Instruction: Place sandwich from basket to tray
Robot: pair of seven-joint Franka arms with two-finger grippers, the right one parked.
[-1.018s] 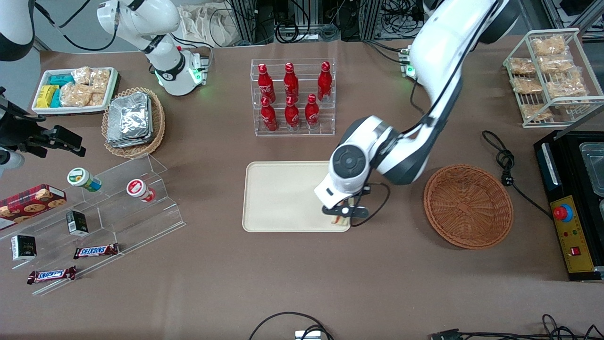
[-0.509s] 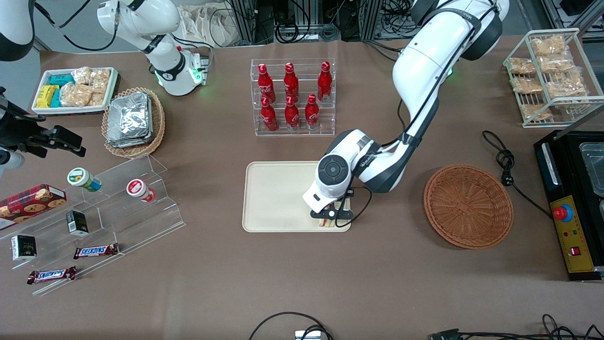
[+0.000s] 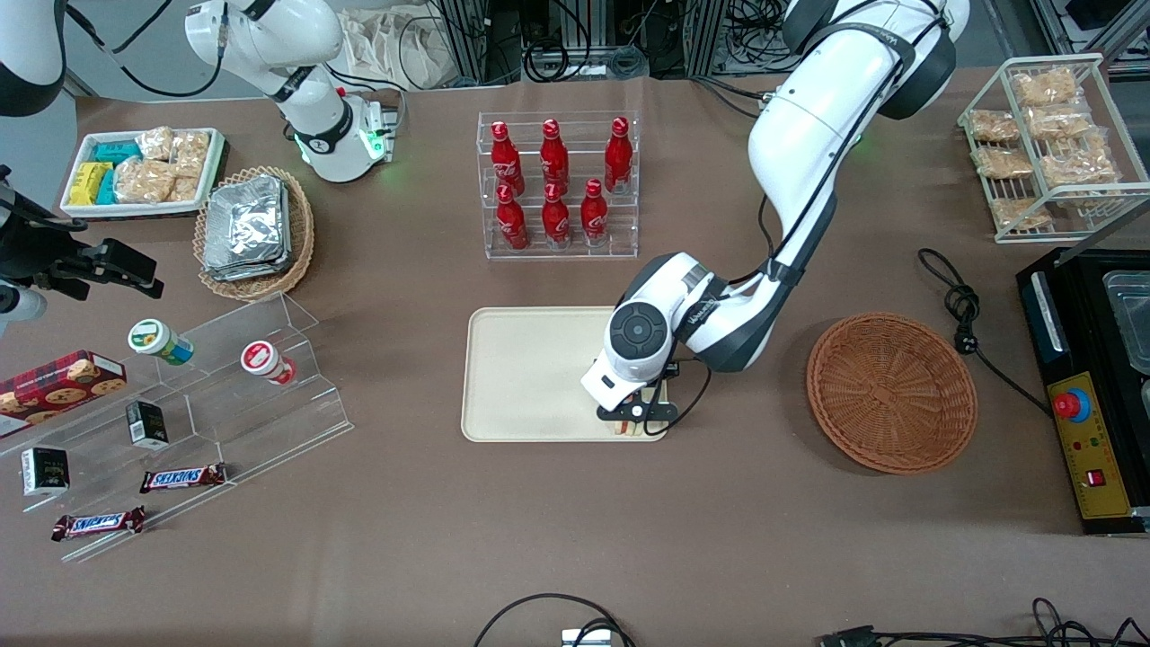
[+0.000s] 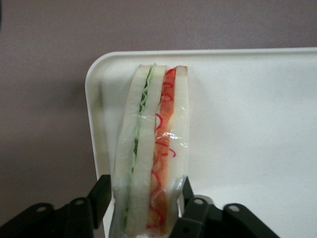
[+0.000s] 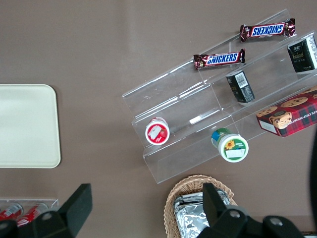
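Note:
My left gripper (image 3: 634, 416) is over the corner of the cream-beige tray (image 3: 526, 377) that lies nearest the front camera and the reddish-brown wicker basket (image 3: 891, 392). It is shut on the sandwich (image 4: 151, 153), a pale bread wedge with green and red filling, held on edge just above the tray (image 4: 247, 114). In the front view only a sliver of the sandwich (image 3: 632, 427) shows under the gripper (image 4: 146, 198). The basket holds nothing and stands beside the tray toward the working arm's end.
A clear rack of red bottles (image 3: 555, 184) stands farther from the camera than the tray. A paler basket of foil packets (image 3: 252, 232), a white snack tray (image 3: 144, 171) and acrylic steps with snacks (image 3: 180, 395) lie toward the parked arm's end. A black appliance (image 3: 1092, 386) is beside the basket.
The gripper with the sandwich moved from the tray's edge a little farther over the tray and lower, and is still moving. The arm's upper links swung back.

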